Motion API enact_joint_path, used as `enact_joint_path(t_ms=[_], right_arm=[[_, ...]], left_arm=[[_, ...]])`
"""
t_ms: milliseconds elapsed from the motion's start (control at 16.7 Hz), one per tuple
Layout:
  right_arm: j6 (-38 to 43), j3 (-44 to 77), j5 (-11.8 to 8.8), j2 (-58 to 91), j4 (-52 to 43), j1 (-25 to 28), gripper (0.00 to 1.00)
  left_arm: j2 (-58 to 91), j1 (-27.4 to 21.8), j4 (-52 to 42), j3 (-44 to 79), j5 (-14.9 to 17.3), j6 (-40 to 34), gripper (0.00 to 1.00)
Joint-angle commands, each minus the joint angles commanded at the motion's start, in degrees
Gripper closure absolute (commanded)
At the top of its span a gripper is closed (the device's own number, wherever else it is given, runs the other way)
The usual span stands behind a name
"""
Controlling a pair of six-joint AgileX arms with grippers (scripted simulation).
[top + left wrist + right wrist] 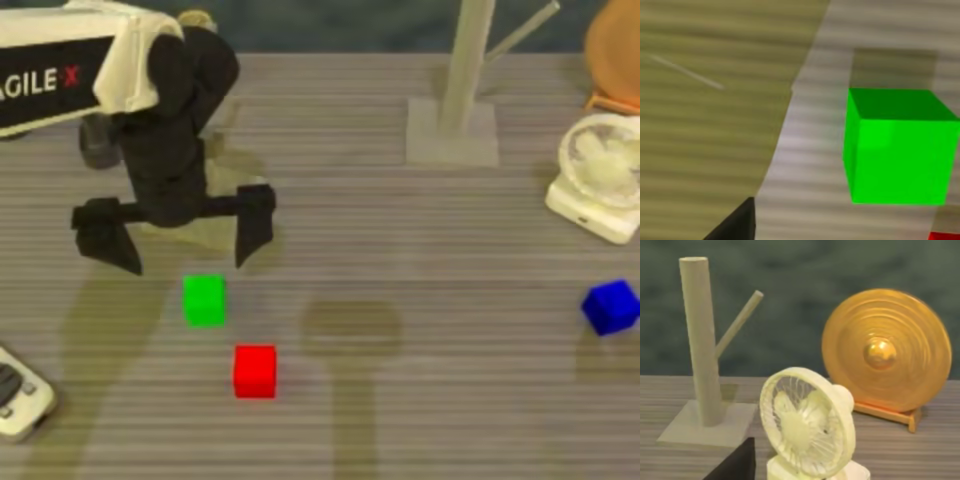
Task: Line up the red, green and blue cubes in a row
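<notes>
My left gripper (185,243) hangs open just behind the green cube (204,300), its two black fingers spread wider than the cube and holding nothing. The left wrist view shows the green cube (897,150) close up on the table. A sliver of the red cube (946,236) shows at the edge of that view. The red cube (255,371) lies a little nearer and to the right of the green one, apart from it. At the far right the blue cube (610,306) sits alone. My right arm is outside the top view. One dark finger (738,465) of it shows, off to one side.
A pale post stand (455,100) rises at the back middle. A small white fan (597,175) stands behind the blue cube, with an orange gong (615,45) in the back right corner. A white handheld device (20,392) lies at the front left.
</notes>
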Motion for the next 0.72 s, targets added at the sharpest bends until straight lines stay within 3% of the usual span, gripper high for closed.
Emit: enact_joint_path(t_ms=[420,720], right_arm=[[0.0,-0.1,0.0,-0.1,0.1,0.0,0.0],[0.0,-0.1,0.0,-0.1,0.1,0.0,0.0]], left_arm=[[0.9,0.1,0.9,-0.2,0.0,0.0,0.0],[5.1,0.1,10.2,-5.1,0.0,0.1,0.0]])
